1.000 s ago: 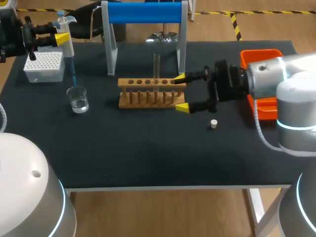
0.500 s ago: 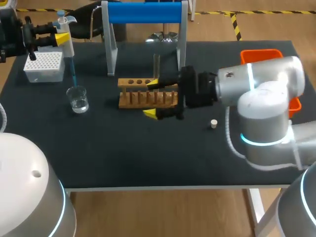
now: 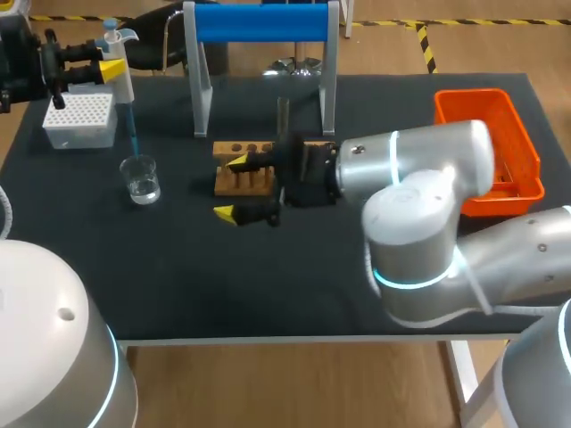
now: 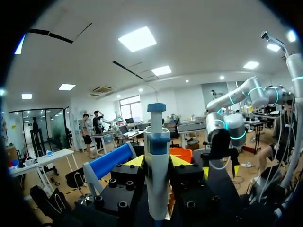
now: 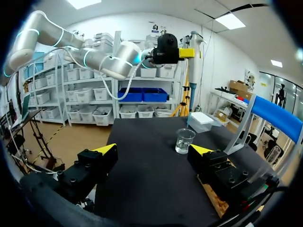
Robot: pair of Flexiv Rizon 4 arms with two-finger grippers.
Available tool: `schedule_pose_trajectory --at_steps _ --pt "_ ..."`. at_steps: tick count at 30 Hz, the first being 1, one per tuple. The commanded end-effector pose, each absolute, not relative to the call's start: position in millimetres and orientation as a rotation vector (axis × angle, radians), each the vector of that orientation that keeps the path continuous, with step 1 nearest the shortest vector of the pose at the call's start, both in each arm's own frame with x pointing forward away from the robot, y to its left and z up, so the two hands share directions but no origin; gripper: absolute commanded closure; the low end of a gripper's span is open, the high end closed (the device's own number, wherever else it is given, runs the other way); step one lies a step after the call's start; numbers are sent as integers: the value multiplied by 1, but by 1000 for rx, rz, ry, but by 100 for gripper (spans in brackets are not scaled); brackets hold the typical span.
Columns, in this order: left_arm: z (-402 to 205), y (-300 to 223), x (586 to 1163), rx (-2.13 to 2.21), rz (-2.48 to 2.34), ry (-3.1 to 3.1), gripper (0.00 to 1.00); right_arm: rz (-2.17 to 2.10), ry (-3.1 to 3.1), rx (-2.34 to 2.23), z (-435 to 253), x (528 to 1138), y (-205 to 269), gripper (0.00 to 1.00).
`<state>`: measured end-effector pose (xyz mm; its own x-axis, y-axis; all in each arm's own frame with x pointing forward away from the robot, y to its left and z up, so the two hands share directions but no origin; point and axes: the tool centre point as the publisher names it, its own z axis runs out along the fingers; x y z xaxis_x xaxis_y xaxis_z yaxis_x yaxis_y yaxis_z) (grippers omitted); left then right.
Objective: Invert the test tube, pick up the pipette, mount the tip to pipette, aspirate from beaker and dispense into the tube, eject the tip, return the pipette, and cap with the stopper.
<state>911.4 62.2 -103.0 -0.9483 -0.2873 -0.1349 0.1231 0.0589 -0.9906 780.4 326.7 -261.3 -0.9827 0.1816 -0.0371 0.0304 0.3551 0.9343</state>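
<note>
My left gripper (image 3: 100,68) is at the far left, shut on the white pipette (image 3: 116,62), which stands upright. The pipette's blue tip (image 3: 131,132) points down to the mouth of the glass beaker (image 3: 141,178), which holds a little clear liquid. In the left wrist view the pipette (image 4: 156,156) is clamped between the yellow tips of the left gripper (image 4: 157,163). A test tube (image 3: 283,114) stands upright in the wooden rack (image 3: 243,178). My right gripper (image 3: 230,188) is open and empty over the rack's left end. In the right wrist view the right gripper (image 5: 152,150) faces the beaker (image 5: 183,140).
A white tip box (image 3: 80,120) sits behind the beaker. A blue-topped stand (image 3: 263,22) rises behind the rack. An orange bin (image 3: 500,152) is at the right edge. My right arm lies across the table's middle and hides the ground to the right of the rack.
My right arm has swept left along the rack, from its right end to its left end, and now covers the small white stopper. The left arm and pipette have not moved.
</note>
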Motion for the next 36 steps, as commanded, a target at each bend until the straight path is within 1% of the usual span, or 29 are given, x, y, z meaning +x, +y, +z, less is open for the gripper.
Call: schedule_pose_trajectory --at_steps 1,15,36 --pt "-103 63 912 -160 -1967 2044 100 1623 2446 273 -281 789 382 0" --pt "-103 63 912 -160 -1967 2044 100 1658 2414 304 -297 807 392 0" --pt "-103 63 912 -160 -1967 2044 100 1655 2406 301 -297 807 391 0"
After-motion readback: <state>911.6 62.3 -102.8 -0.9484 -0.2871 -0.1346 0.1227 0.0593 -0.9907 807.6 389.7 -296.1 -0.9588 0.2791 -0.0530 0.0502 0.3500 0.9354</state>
